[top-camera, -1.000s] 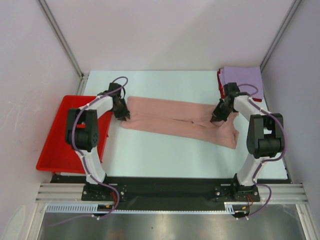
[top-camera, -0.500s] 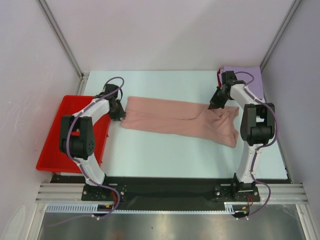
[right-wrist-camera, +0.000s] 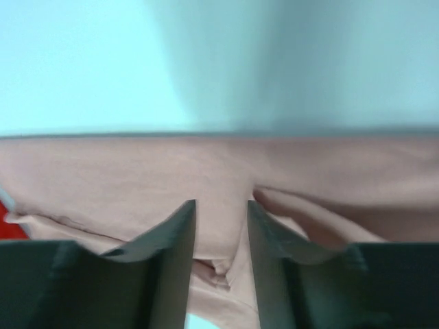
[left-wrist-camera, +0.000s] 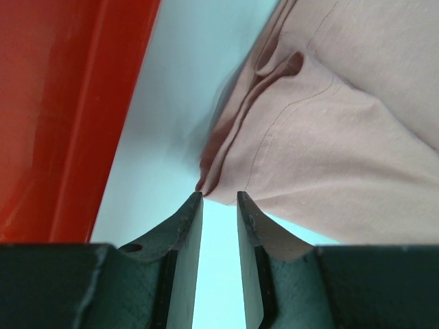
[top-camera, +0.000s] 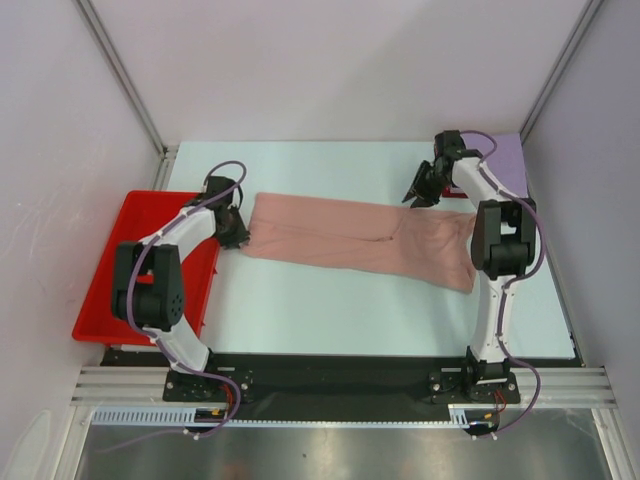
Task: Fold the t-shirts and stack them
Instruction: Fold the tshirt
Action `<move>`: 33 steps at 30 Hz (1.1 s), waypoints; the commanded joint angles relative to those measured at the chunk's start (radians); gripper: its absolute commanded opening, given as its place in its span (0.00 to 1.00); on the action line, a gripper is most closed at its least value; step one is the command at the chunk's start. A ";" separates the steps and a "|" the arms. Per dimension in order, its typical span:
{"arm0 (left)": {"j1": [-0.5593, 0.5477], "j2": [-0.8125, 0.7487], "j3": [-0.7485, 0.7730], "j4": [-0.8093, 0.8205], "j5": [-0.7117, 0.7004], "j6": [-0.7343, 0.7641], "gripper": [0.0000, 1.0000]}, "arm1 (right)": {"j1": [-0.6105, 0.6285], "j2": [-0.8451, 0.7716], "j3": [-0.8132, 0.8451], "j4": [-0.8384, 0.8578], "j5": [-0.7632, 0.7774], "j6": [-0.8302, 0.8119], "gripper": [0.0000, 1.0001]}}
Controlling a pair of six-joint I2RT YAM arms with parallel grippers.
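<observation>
Red tray sits at left, not yr job; L gripper hangs just beside the left end of the pink tee, jaws narrow w/ nothing btwn, bare table showing in the gap; the tee lies flat as a long strip across the middle, left to right, wider & rumpled at the right end, print not visible; R gripper sits near its far edge twd the right, jaws narrow, empty too; you're mid-fold by my read; next move needs both claws to pinch an end & carry it over; lavender tee waits folded in the far right corner, likely the stack.
</observation>
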 commanded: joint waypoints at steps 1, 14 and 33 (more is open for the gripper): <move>0.007 -0.053 -0.027 0.026 0.006 0.003 0.32 | 0.025 0.046 0.115 -0.071 -0.014 -0.056 0.44; -0.010 -0.099 -0.050 0.043 0.032 0.029 0.33 | -0.124 -0.290 -0.193 -0.097 0.181 -0.080 0.66; -0.030 -0.069 -0.030 0.022 0.100 0.044 0.33 | -0.165 -0.175 -0.205 -0.019 0.205 -0.211 0.48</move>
